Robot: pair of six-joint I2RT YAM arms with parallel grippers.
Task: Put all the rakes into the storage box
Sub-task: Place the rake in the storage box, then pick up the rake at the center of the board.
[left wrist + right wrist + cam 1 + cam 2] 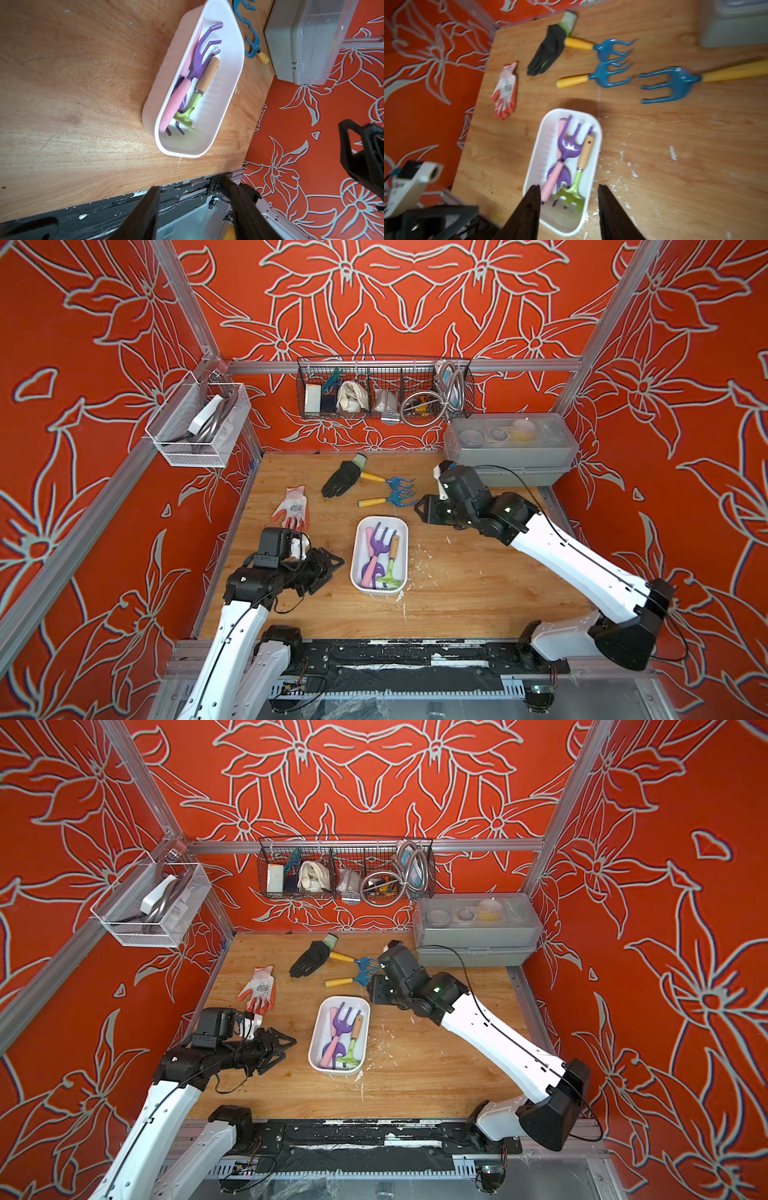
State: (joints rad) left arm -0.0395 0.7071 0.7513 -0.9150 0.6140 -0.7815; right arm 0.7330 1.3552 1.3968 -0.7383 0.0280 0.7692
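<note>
Right gripper (569, 186) jaws apart, empty; storage box (544, 145) just ahead holding purple rake (568, 145); blue rake (675, 83) off to its side; left gripper (328, 572) apart too.

top views: stereo pair high over the front edge, looking down and back across the whole desk (478, 593) | left wrist: near, facing the storage box (224, 93) | right wrist: near, angled down at the desk | shared: storage box in every view

Bare tabletop (478, 585) right of storage box (374, 591); black glove (343, 479), blue rakes (392, 499) behind.
</note>
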